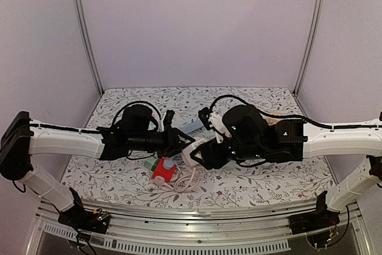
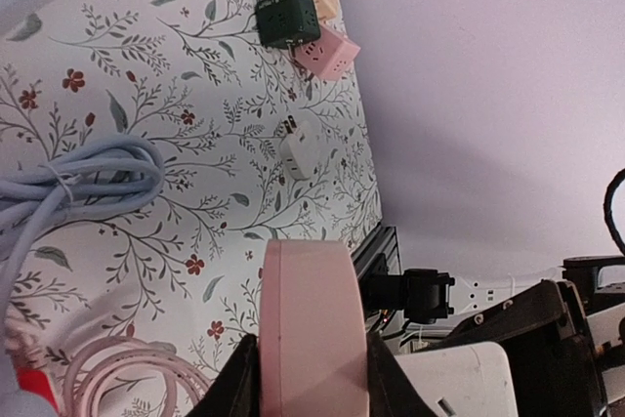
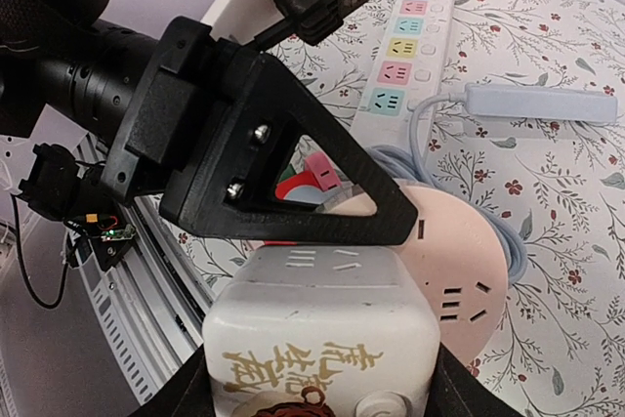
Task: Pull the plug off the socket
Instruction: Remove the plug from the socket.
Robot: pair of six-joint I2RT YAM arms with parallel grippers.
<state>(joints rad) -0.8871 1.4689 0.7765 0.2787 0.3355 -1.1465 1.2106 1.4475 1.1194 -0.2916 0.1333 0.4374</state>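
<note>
The flowered counter [image 1: 268, 183] carries a clutter of power strips and cube sockets, and both arms meet over its middle, just above a red cube socket [image 1: 164, 171]. They work as a pair, one to brace and one to pull.

The left gripper [image 2: 312, 378] clamps the pink round socket [image 2: 311, 310] by its flat faces. The disc stands on edge between the fingers, lifted off the counter, with its pink cable [image 2: 117, 368] coiled below.

The right gripper [image 3: 318, 388] is closed on the white cube adapter [image 3: 320, 329], which sits hard against the pink disc. It is probably the plug, still seated in it. Gripping each body squarely should allow a straight pull apart without twisting the pins.
</note>
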